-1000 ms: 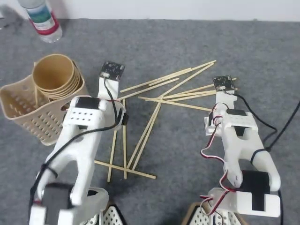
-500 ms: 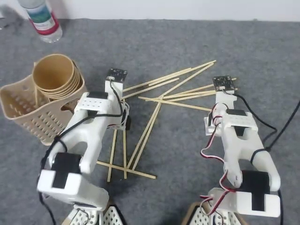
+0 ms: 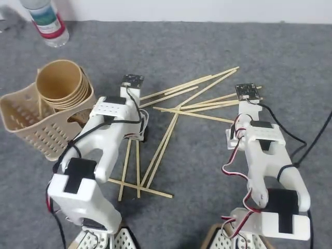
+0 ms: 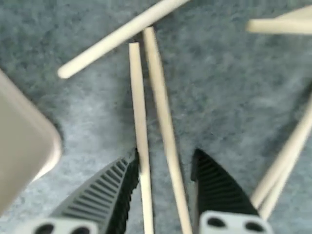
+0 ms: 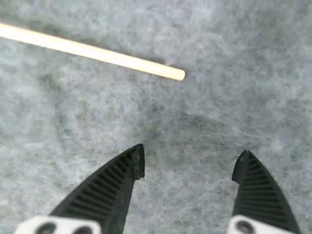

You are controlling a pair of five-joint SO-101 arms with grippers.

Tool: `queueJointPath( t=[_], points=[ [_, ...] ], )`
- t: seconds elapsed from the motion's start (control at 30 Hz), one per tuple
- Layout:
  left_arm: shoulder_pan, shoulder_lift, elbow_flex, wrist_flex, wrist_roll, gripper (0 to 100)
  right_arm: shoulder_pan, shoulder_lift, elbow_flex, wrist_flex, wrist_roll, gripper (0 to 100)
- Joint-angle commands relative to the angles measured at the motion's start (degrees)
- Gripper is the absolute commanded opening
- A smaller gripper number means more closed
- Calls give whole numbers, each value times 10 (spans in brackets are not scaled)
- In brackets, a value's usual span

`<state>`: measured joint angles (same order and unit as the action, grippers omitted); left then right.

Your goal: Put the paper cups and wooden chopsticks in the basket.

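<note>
Left hand [image 4: 165,158] hangs low with its jaws apart, straddling two wooden chopsticks [image 4: 139,107] that lie side by side on the grey worktop [image 4: 229,97]. One stick touches a finger's inner face. More loose chopsticks [image 3: 187,101] lie crossed to the right. The basket [image 3: 26,129], far left, already holds the stacked paper cups [image 3: 59,83]. Right hand [image 5: 191,153] is also spread, over bare worktop near a lone chopstick [image 5: 97,52]. On closing, the two sticks could roll apart or scissor, so only one lifts, or a crossing stick gets dragged along.

Left pincer [image 4: 165,158] with jaws about half open and right pincer [image 5: 191,151] with jaws wide apart, tips downward.
</note>
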<state>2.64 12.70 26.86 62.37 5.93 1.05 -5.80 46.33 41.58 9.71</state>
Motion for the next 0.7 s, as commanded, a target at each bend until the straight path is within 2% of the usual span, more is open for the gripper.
queueJointPath(
  t=[0.0,0.13,0.4,0.53,0.67],
  points=[
    [30,9,-36,28,-10,106,-4,-22,-2,-7,-3,299],
    [37,9,-56,60,-24,93,-4,-22,-2,-7,-3,299],
    [37,9,-55,64,-24,88,-4,-22,-2,-7,-3,299],
    [38,9,-58,64,-24,17,-4,-22,-2,-7,-3,299],
    [38,9,-58,63,-25,13,-4,-22,-2,-7,-3,299]
  ],
)
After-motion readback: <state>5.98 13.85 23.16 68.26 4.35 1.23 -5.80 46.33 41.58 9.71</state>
